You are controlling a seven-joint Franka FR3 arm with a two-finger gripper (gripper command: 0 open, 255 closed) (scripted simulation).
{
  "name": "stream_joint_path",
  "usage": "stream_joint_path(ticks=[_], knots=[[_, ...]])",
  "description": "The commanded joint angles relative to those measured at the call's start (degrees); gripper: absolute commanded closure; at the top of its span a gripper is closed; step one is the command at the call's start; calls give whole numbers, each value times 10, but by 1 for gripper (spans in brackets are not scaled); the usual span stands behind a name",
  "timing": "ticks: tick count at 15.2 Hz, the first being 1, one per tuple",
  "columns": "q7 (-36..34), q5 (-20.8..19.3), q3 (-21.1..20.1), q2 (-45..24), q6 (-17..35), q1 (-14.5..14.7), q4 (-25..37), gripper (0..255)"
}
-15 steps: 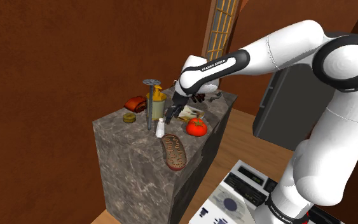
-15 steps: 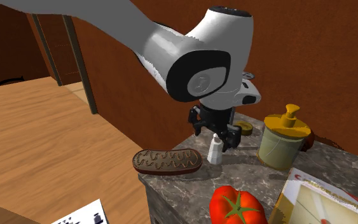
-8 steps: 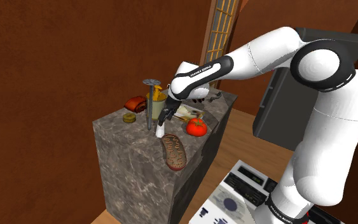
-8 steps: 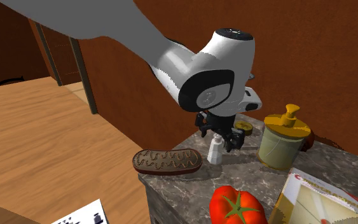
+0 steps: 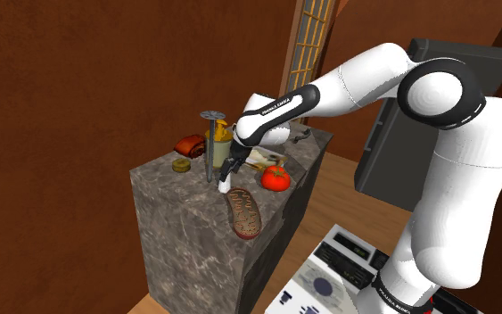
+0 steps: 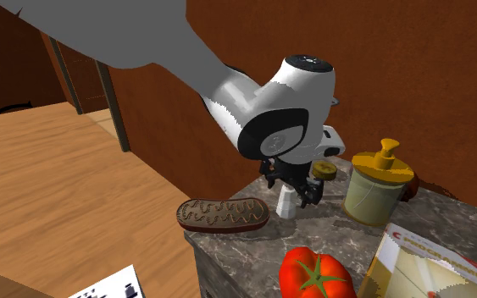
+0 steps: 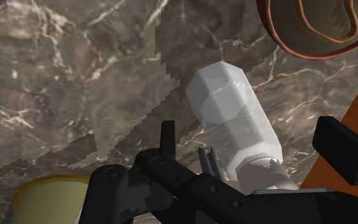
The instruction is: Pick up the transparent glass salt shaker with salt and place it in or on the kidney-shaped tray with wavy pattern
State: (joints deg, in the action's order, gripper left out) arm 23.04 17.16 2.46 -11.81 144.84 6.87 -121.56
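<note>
**Tool astride the salt shaker, tray waiting beside it**

My tool (image 7: 250,137) hung low over the worktop (image 7: 75,76) with its two black fingers spread apart. The salt shaker (image 7: 231,108) stood upright between them, and neither finger touched it, so I had hold of nothing. In the wrist view the shaker looked pale and faceted, with a greyer cap nearest the fingers.

In the shoulder view my tool (image 5: 228,169) sat right above the shaker (image 5: 224,183), which stood on the dark marbled worktop (image 5: 177,192) near its front edge. Just beside it lay the brown kidney-shaped tray (image 5: 243,214), close but apart, its top covered in a wavy line pattern and one end reaching out past the edge of the worktop. The second exterior view showed the same: my tool (image 6: 292,188) around the shaker (image 6: 287,203), and the tray (image 6: 223,214) on that view's left of it.

White lettering on the dark band of my forearm (image 5: 280,105) read FRANKA EMIKA.

Farther out on the worktop stood a pump bottle with a yellow top (image 6: 376,186), a red tomato (image 6: 314,275) and a flat box (image 6: 431,271) with red print along its edge that I could not read. A small round tin (image 5: 181,165) and a tall grey post with a disc on top (image 5: 210,143) stood behind the shaker. My stand (image 5: 329,276) carried printed marks too small to make out.
</note>
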Motion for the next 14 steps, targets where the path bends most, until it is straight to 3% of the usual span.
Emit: stream_joint_path(ticks=[1,3,4,14], knots=[[0,0,0,0,0,0,0,0],[0,0,0,0,0,0,0,0],[0,0,0,0,0,0,0,255],[-3,-3,1,5,-6,0,2,255]])
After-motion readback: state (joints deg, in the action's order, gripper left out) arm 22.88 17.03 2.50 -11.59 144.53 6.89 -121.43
